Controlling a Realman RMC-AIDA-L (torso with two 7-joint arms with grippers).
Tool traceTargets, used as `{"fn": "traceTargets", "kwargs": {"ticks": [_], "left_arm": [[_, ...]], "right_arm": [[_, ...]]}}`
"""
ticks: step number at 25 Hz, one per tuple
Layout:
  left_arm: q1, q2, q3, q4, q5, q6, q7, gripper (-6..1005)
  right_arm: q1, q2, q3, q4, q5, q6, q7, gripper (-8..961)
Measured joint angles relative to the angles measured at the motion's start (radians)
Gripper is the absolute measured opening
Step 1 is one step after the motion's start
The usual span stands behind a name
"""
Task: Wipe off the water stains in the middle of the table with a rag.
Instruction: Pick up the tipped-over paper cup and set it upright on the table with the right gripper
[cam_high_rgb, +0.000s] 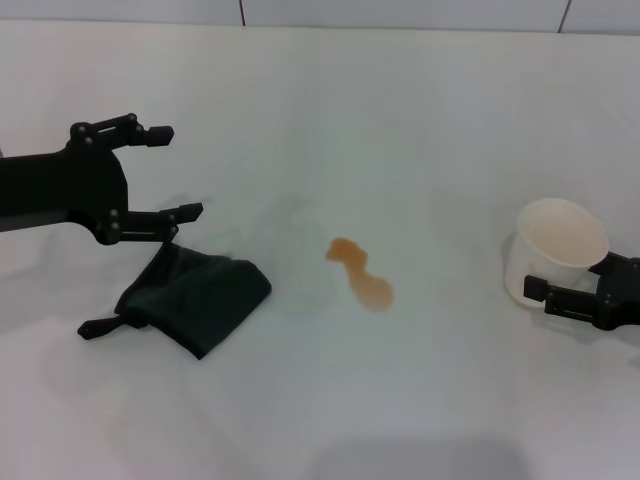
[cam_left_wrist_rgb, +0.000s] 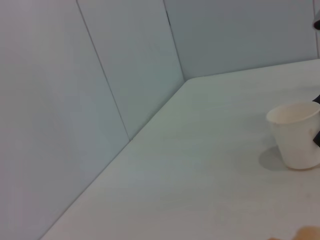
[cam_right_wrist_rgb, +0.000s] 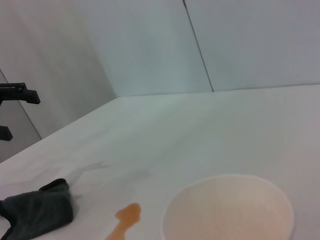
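A white paper cup (cam_high_rgb: 556, 250) stands upright before pale wall panels (cam_left_wrist_rgb: 125, 55).

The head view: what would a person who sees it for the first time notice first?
First, the orange-brown water stains in the middle of the white table. Next, the dark rag lying crumpled to the robot's left of them, with the left gripper open above its far edge, not touching the puddle. On the robot's right stands a white paper cup, with the right gripper right against its near side.

Bright, even, diffuse light; faint soft shadows; wrist views slightly soft; no glare.
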Motion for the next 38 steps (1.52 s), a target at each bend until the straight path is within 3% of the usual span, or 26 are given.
{"fn": "traceTargets", "kwargs": {"ticks": [38], "left_arm": [[-0.003, 0.000, -0.004, 0.003, 0.000, 0.000, -0.003, 817]], "right_arm": [[-0.028, -0.005, 0.008, 0.003, -0.002, 0.005, 0.008, 853]]}}
